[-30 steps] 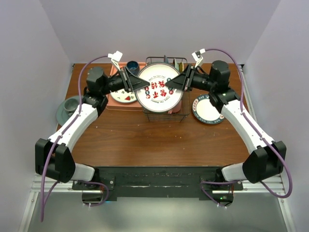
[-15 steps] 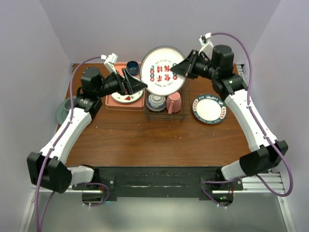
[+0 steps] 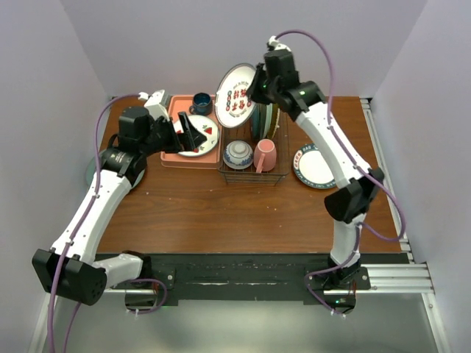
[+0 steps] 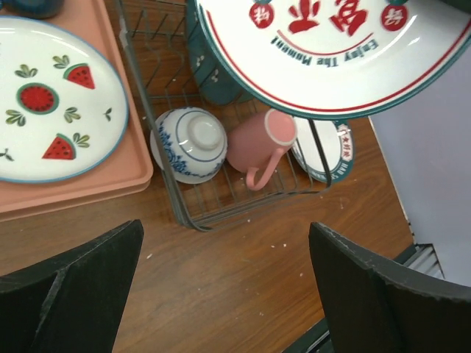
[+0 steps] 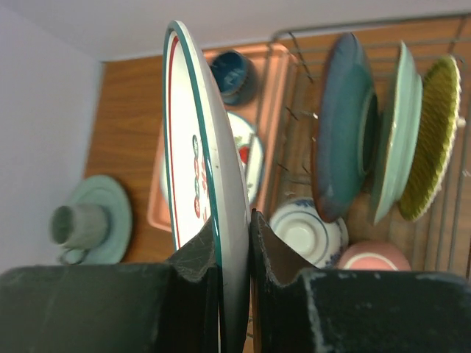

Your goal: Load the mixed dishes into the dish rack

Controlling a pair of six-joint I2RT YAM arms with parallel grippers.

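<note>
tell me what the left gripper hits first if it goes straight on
Likely the rack's near wire wall, by the bowl and mug; depth is unclear, so maybe the table just before it.

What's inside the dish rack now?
An upturned blue-and-white bowl, a pink mug and three upright plates behind them. The big held plate hides part of the rack.

Bright even light, soft shadows on the table (image 3: 221,213); faint sheen on the white plate (image 4: 331,59), near foreground blurred
</note>
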